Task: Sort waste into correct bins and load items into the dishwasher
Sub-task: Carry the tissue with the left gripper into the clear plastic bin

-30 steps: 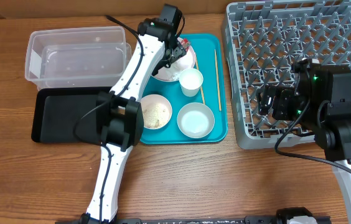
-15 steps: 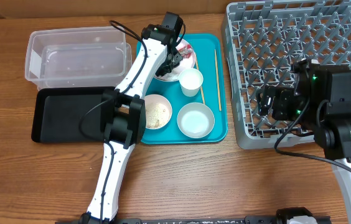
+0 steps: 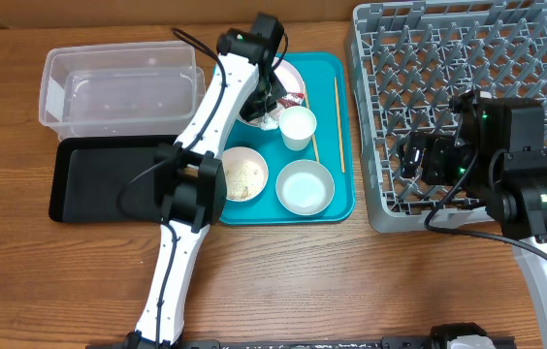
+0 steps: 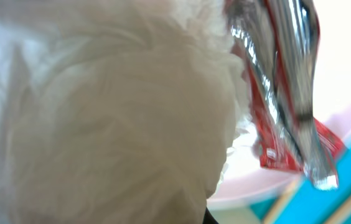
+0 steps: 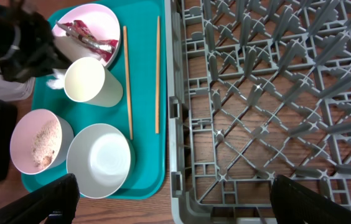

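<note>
A crumpled white napkin [image 4: 113, 112] fills the left wrist view and hides the jaws. My left gripper [image 3: 271, 97] is shut on it over the white plate [image 3: 296, 78]. The red wrapper [image 4: 281, 137] lies on the plate beside the napkin, also visible as the wrapper [image 5: 85, 37] in the right wrist view. My right gripper [image 5: 182, 205] stands open and holds nothing, over the front left corner of the grey dishwasher rack [image 3: 380, 58]. On the teal tray [image 3: 341, 184] stand the cup [image 3: 298, 126], the bowl [image 3: 305, 186] and the small dish [image 3: 241, 174] with rice scraps. Two chopsticks [image 3: 337, 111] lie there too.
The clear tub [image 3: 118, 92] stands at the back left, with the flat black tray [image 3: 99, 179] in front of it. The left arm stretches over the teal tray's left side. The rack's left wall [image 5: 175, 124] borders the teal tray.
My left gripper has closed on the napkin at the plate and shifted slightly, and the red wrapper now shows beside it. The right arm has barely moved.
</note>
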{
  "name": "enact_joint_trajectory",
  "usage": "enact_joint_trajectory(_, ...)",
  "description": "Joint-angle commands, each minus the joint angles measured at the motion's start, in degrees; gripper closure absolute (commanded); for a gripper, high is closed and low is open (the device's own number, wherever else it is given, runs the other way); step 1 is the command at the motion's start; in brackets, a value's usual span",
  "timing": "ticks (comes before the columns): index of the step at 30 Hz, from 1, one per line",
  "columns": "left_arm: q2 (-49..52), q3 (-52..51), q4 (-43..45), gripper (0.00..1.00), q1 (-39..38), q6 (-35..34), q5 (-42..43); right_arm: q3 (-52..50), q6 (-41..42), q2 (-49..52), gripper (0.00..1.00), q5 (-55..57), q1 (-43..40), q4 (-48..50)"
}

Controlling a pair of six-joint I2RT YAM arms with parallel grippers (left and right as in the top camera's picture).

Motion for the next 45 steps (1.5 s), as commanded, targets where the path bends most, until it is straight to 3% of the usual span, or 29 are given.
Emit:
enact_joint_trajectory(1, -6.99, 3.19, -2.34, 0.96, 0.52, 3.76, 0.7, 1.44, 0.02, 0.0, 0.0, -0.28, -0.11, 0.33)
enact_joint_trajectory(12, -12.37, 3.19, -11.47, 0.96, 2.43, 11.56, 0.68, 1.44, 0.02, 0.0, 0.0, -0.31, -0.11, 0.33)
enact_joint_trajectory(25, -12.11, 2.91, -6.05, 0.94, 17.73, 21.14, -1.22, 1.44, 0.02, 0.02, 0.0, -0.31, -0.11, 1.25)
enact_joint_trajectory(26, -11.26, 2.91, -5.49, 0.92, 18.71, 21.14, -1.2, 1.44, 0.04, 0.0, 0.0, -0.33, -0.11, 1.44)
enact_joint_trajectory(29, -9.09, 2.91, -4.9, 0.71, 20.65, 21.11, -1.22, 1.44, 0.04, 0.0, 0.0, -0.33, -0.09, 1.62)
enact_joint_trajectory(35, -6.62, 2.91, -5.99, 0.14, 22.12, 21.11, -1.92, 1.44, 0.04, 0.02, 0.0, -0.31, -0.11, 1.62)
enact_joint_trajectory(39, -7.32, 3.34, -5.07, 0.09, 22.16, 22.14, -0.37, 1.44, 0.02, 0.02, 0.0, -0.31, -0.11, 1.64)
enact_joint_trajectory(45, -10.08, 8.11, -5.27, 0.11, 18.38, 25.38, 2.84, 1.44, 0.02, 0.0, 0.0, -0.31, -0.11, 2.16)
